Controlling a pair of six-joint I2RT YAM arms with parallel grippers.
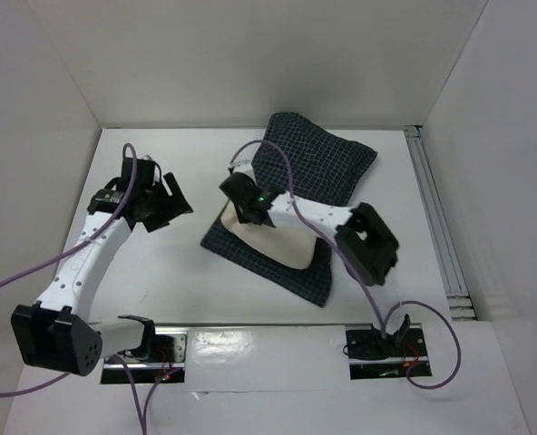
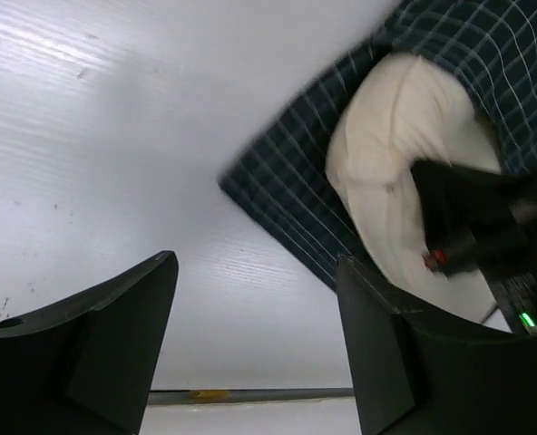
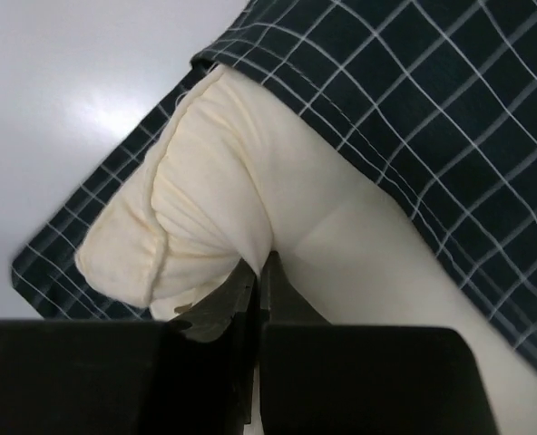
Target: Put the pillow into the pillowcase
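The pillow [image 3: 250,199] is plain cream cloth, soft and matt, with a puckered seam at its 8 o'clock end in the right wrist view. The pillowcase [image 3: 450,109] is thin woven cloth, dark navy with a fine white grid, matt and lightly creased. The tabletop [image 2: 114,136] is smooth white board with a faint sheen, fine streaks and a few specks. The left gripper [image 2: 250,272] and right gripper [image 3: 259,267] look like matt black plastic. The left arm [image 1: 82,263] has a glossy white shell. A cable [image 1: 138,403] has smooth purple sheathing. At 3 o'clock from above, the rail [image 1: 438,227] looks like pale metal.
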